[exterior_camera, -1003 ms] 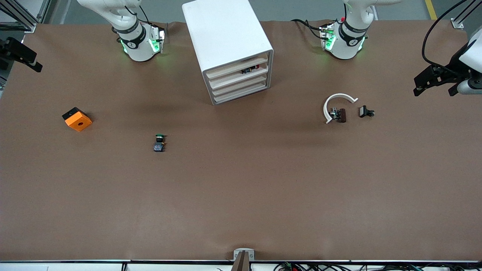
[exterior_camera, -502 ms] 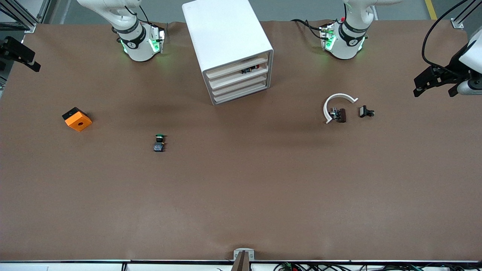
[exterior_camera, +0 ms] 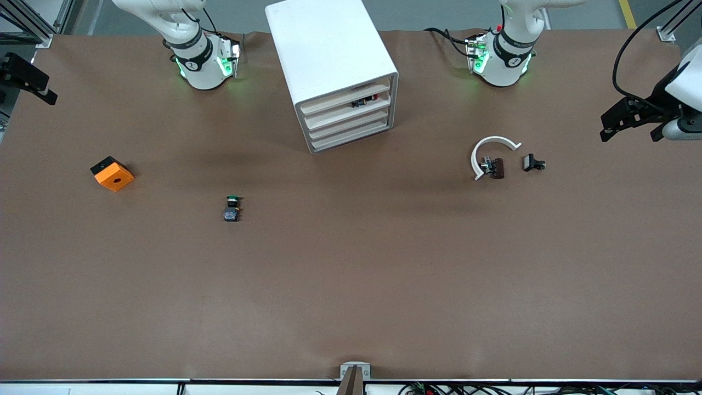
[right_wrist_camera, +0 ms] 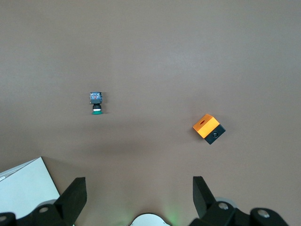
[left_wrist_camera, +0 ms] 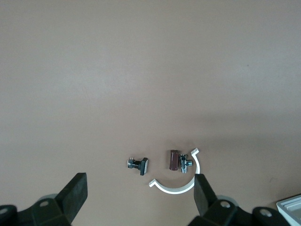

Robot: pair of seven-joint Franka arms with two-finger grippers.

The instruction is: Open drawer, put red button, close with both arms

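Both grippers wide open, empty: left gripper [exterior_camera: 630, 122] w/ clip [left_wrist_camera: 176, 184] betw jaws below, right gripper [exterior_camera: 30, 82] high over table [exterior_camera: 351, 285]. Red button [exterior_camera: 373, 99] visible in drawer [exterior_camera: 348, 104], front flush w/ cabinet [exterior_camera: 329, 49] — not left ajar.

The brown counter [exterior_camera: 351, 285] carries a white cabinet [exterior_camera: 329, 60], an orange block [exterior_camera: 112, 174] and a green-capped switch [exterior_camera: 232, 208]. A white curved piece [exterior_camera: 488, 148], a brown part [exterior_camera: 496, 168] and a small black part [exterior_camera: 532, 163] lie toward the left arm's end.

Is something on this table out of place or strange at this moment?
The cabinet stands turned at an angle to the table's edges. A small dark-and-red part shows above its second drawer, whose front is flush with the others. Both tools, left and right, are open, high over the table.
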